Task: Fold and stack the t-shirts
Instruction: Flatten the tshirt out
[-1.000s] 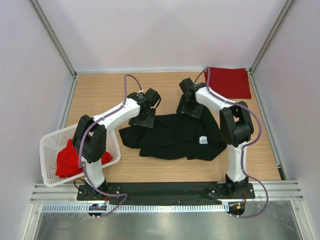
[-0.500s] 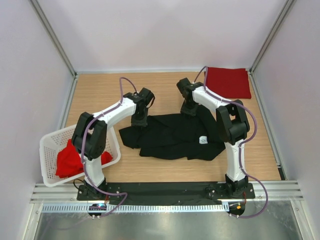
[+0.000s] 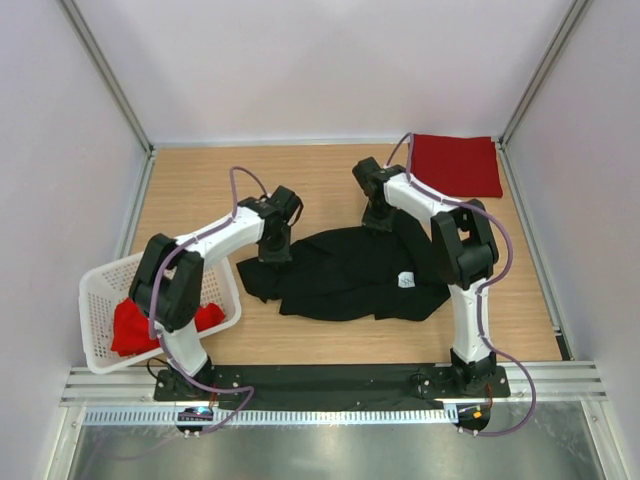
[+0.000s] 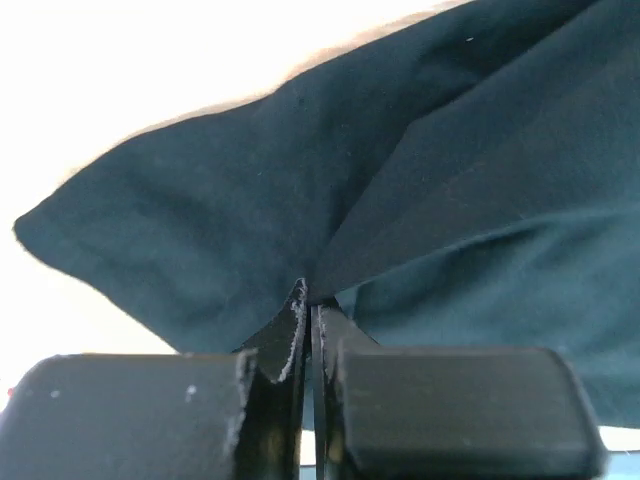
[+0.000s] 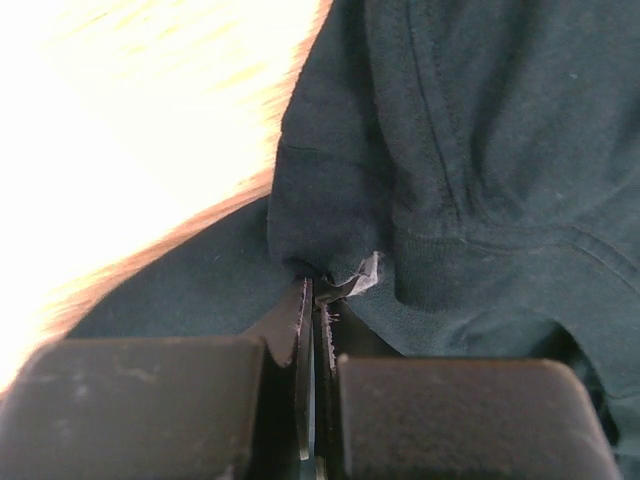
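Note:
A black t-shirt (image 3: 345, 275) lies crumpled and spread across the middle of the wooden table. My left gripper (image 3: 273, 248) is at its far-left corner, shut on a pinch of the black cloth (image 4: 310, 292). My right gripper (image 3: 378, 220) is at its far edge, shut on cloth beside the ribbed collar (image 5: 318, 272). A folded red t-shirt (image 3: 455, 165) lies flat at the far right corner. Another red t-shirt (image 3: 135, 325) sits bunched in the basket.
A white lattice basket (image 3: 105, 290) stands at the near left, beside the left arm's base. A metal frame (image 3: 110, 95) and pale walls close in the table on three sides. Bare wood (image 3: 195, 185) shows at the far left.
Both grippers dropped onto the black t-shirt's far edge and closed on the cloth. The left arm swung a little to the left as it came down.

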`<act>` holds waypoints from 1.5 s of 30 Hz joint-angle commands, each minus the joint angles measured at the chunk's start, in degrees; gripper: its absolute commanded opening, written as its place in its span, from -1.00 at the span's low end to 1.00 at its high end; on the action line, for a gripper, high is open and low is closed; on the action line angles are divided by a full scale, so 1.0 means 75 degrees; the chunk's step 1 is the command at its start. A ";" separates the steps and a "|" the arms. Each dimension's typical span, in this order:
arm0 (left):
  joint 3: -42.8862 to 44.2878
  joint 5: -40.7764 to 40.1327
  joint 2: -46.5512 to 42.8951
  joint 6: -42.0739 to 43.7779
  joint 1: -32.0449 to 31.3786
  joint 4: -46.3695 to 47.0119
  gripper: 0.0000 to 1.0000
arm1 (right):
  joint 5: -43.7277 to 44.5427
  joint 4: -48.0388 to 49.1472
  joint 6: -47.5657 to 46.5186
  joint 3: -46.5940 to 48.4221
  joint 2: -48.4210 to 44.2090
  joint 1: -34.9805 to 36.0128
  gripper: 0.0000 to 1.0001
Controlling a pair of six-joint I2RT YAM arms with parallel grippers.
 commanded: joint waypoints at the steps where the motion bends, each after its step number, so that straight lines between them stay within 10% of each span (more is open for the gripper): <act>1: -0.0114 -0.0011 -0.0964 -0.0245 -0.0012 0.0148 -0.99 | 0.0611 -0.0227 -0.0121 0.0043 -0.0722 0.0040 -0.98; 26: 0.0952 0.0597 -0.7819 -0.0093 -0.0012 -0.0018 -0.99 | 0.2067 -0.1624 0.0288 -0.0567 -1.0084 0.0017 -0.98; 36: 0.2780 0.1570 -0.7459 -0.0432 0.0000 0.0135 -1.00 | 0.1385 -0.0755 -0.0204 0.1177 -1.0569 0.0017 -0.98; 45: 0.1716 0.1150 -0.6113 -0.0211 0.0000 0.0979 -1.00 | 0.3119 -0.0487 -0.0309 0.0104 -0.9737 0.0028 -0.98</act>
